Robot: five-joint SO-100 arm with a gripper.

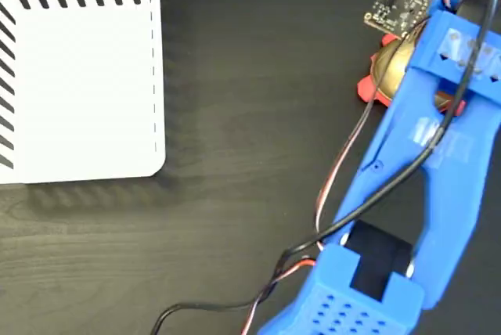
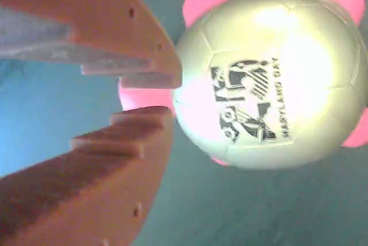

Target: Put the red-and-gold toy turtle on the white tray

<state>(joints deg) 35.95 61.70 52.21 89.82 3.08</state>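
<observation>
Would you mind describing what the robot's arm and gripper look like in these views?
In the fixed view the arm is bright blue plastic, with a perforated base section, a black block set into it, and black, red and white cables running alongside. A small black circuit board sits near its far end. In the wrist view the gripper shows wedge-shaped fingers with stepped ridges and small holes, appearing orange-brown there.

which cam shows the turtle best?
Wrist view: the turtle fills the frame, gold shell and its sticker clear, with the fingers slightly open near one pink limb. In the fixed view the turtle is mostly hidden under the blue arm.
</observation>
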